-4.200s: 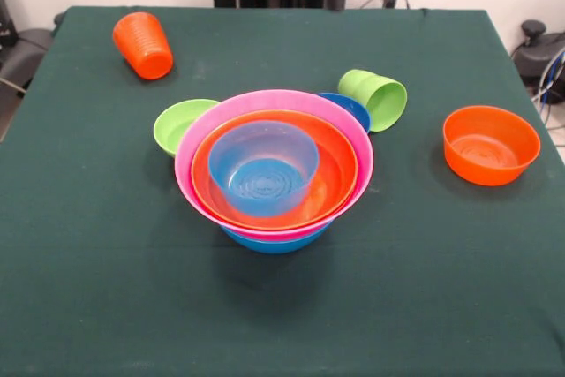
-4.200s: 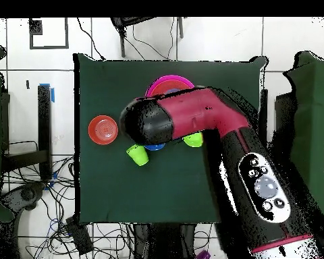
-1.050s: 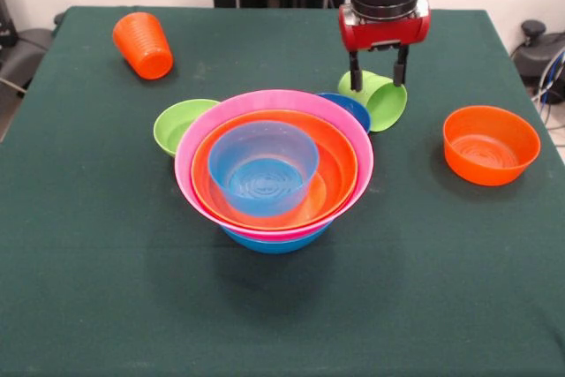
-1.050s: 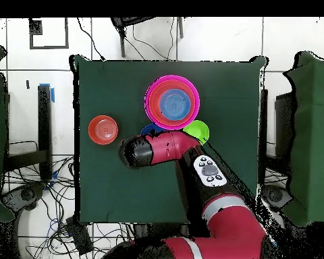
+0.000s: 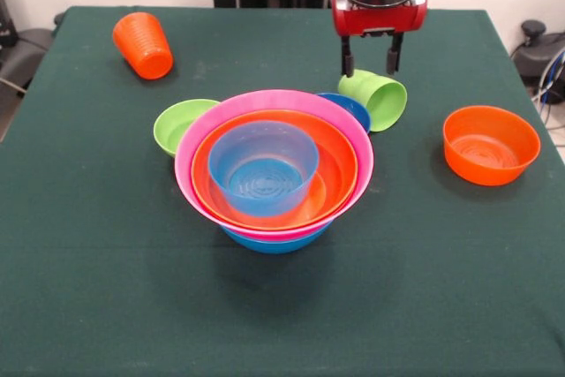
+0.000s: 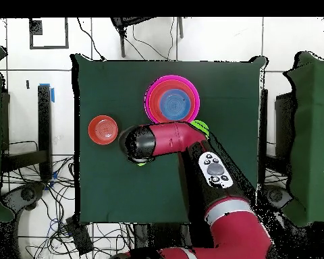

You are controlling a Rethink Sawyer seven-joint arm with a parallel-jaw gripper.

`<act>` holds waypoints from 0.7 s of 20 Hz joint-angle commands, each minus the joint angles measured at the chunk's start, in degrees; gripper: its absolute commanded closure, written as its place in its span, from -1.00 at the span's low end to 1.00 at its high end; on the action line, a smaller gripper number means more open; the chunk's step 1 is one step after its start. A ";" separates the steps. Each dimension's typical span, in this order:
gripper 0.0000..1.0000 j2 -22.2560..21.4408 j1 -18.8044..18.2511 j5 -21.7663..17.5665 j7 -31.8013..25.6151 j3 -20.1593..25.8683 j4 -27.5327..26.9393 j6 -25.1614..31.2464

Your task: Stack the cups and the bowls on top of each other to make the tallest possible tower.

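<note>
My gripper [image 5: 370,68] is open, its fingers [image 5: 348,63] apart, and hangs just over the far end of the lime green cup [image 5: 377,99], which lies on its side. The orange ribbed cup [image 5: 143,44] lies tilted at the far left. The tower stands mid-table: a pink bowl [image 5: 196,143] on a large blue bowl [image 5: 275,241], holding an orange bowl [image 5: 340,174] and a small blue bowl [image 5: 263,169]. It also shows in the overhead view [image 6: 172,101]. There the arm [image 6: 166,140] hides most of the green cup.
A small lime-green bowl [image 5: 179,124] and a small blue bowl [image 5: 351,109] sit close behind the tower. A small orange bowl [image 5: 491,144] stands alone at the right, and also shows in the overhead view [image 6: 102,129]. The green cloth table [image 5: 106,289] shows in both views.
The gripper has come down into the front view and now hangs above the green cup. In the overhead view the arm has swung off the tower. No cup or bowl has moved.
</note>
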 commanded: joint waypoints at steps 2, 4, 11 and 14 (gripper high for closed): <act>-1.00 2.11 -0.39 -0.14 -0.29 2.50 -0.68 0.33; -1.00 2.17 -0.36 -0.65 -0.77 2.51 -0.72 0.14; -1.00 2.77 -0.42 -0.67 -0.39 2.28 -1.11 -0.38; -1.00 3.23 -0.62 -0.71 -0.54 2.38 -1.45 -0.66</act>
